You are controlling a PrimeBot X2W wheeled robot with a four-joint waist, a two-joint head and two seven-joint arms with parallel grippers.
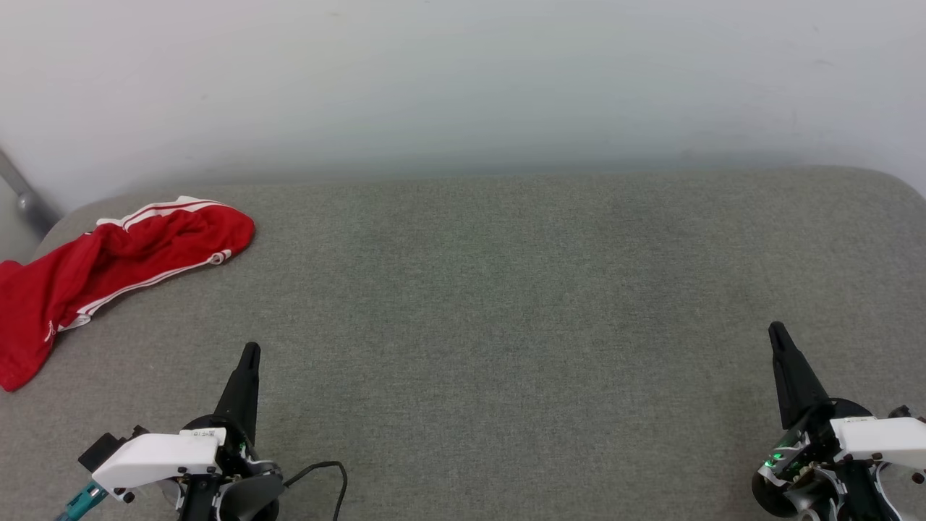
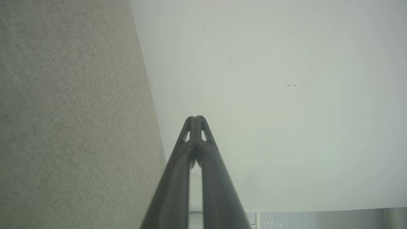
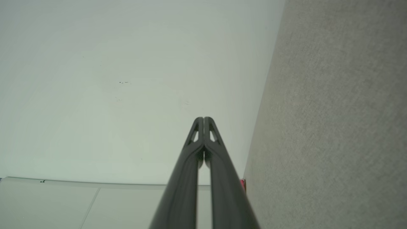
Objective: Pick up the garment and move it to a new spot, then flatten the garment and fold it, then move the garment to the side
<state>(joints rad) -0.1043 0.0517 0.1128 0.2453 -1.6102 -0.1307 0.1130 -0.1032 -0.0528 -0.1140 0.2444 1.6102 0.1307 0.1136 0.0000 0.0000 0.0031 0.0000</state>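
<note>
At the far-left corner of the grey woven-fabric tabletop (image 1: 506, 289), the crumpled red jersey T-shirt with white stripe trim (image 1: 116, 264) lies ungrasped, since our left gripper (image 1: 250, 351) and right gripper (image 1: 778, 333) rest near the tabletop's front edge, fingers pressed together, empty.

A grey fabric surface (image 1: 492, 289) spans the view, and its far edge meets a pale wall (image 1: 463, 72). The garment (image 1: 108, 268) lies crumpled at the surface's far left corner, red with white stripe trim, and is cut off at the picture's left side. The left gripper (image 1: 249, 356) hangs over the surface's near left part, well apart from the garment. The right gripper (image 1: 779, 340) hangs over its near right part. Each shows as a single dark spike, so the fingers seem pressed together, though the angle is poor. A black cable (image 1: 329, 470) loops over the surface's near edge. A grey pole (image 1: 25, 195) slants beyond its far left corner.
</note>
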